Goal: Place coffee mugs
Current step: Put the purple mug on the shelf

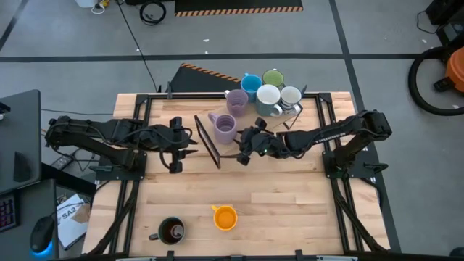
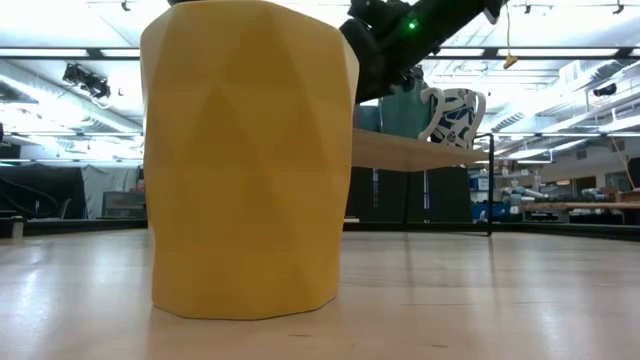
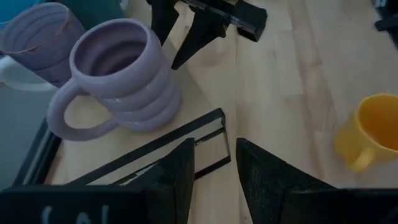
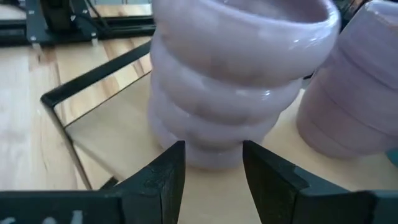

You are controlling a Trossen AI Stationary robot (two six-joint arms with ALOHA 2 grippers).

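The right gripper (image 1: 247, 148) hangs just beside the ribbed lavender mug (image 1: 224, 128), its fingers (image 4: 163, 177) spread apart and empty; in the right wrist view that mug stands directly ahead of the fingertips, close but not clasped. It stands on a pale raised shelf edged by a thin black frame (image 1: 208, 141). A second lavender mug (image 1: 236, 102) stands just beyond it, and past that cluster the blue mug (image 1: 251, 85), green mug (image 1: 273, 77), white mug (image 1: 267, 98) and pale grey-white mug (image 1: 290, 96), touching or nearly so.

The left gripper (image 1: 190, 148) waits on the other side of the frame, its fingers (image 3: 177, 174) also parted with nothing between them, pointed toward the ribbed mug.

Well away from both sets of fingers, the orange mug (image 1: 225, 217) and the dark mug (image 1: 171, 231) stand on the open worktop (image 1: 290, 203) near its front edge.

Six of the eight mugs appear placed on the shelf. The two at the front look like what remains, so the task seems about three-quarters done, with neither gripper carrying anything now.
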